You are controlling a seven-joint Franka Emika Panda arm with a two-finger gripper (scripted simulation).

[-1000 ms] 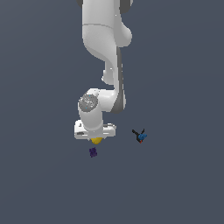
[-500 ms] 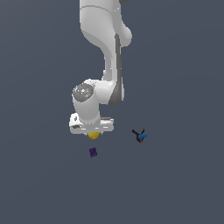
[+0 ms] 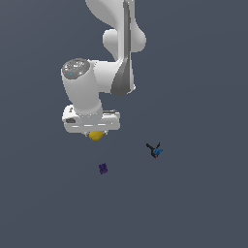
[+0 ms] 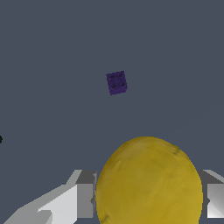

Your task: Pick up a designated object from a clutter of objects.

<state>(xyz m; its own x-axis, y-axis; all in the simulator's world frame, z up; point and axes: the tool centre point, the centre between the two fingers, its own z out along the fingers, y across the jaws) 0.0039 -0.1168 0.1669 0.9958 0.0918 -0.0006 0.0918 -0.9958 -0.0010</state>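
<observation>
The designated object, a plain yellow lemon-like ball point(image 3: 97, 135) point(image 4: 148, 181), hangs under the white hand, lifted off the grey floor. My gripper point(image 3: 96, 134) point(image 4: 146, 199) is shut on it, with a light finger point(image 4: 81, 199) showing on either side of the ball in the wrist view. The rest of the clutter lies on the floor: a tiny dark purple cube point(image 3: 103, 168) point(image 4: 117, 82) below the hand in the exterior view, and a blue-black-red spiky piece point(image 3: 154, 150) to the exterior view's right.
The white arm point(image 3: 118, 43) reaches down from the top of the exterior view. A plain dark grey floor point(image 3: 203, 203) surrounds everything.
The hand has risen and drifted slightly to the exterior view's left, carrying the yellow ball up with it. The purple cube and the spiky piece have stayed where they were.
</observation>
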